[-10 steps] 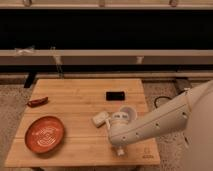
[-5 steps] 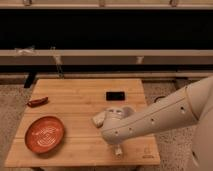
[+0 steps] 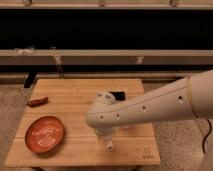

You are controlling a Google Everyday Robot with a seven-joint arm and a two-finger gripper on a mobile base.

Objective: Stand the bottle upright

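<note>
The cream-white bottle does not show; the spot near the table's middle where it lay is covered by my white arm point(image 3: 150, 107). The arm reaches in from the right across the wooden table point(image 3: 75, 90). My gripper point(image 3: 108, 144) hangs down from the wrist over the front middle of the table, to the right of the orange plate point(image 3: 45, 134). I cannot see whether it holds anything.
A flat dark-red object point(image 3: 37, 101) lies at the table's left edge. A small black object point(image 3: 119, 94) lies behind the wrist near the table's back. A dark wall with a pale rail runs behind the table. Gravel floor surrounds it.
My arm has swung left and higher over the table's middle. The bottle, seen lying beside the wrist before, is now covered by the arm.
</note>
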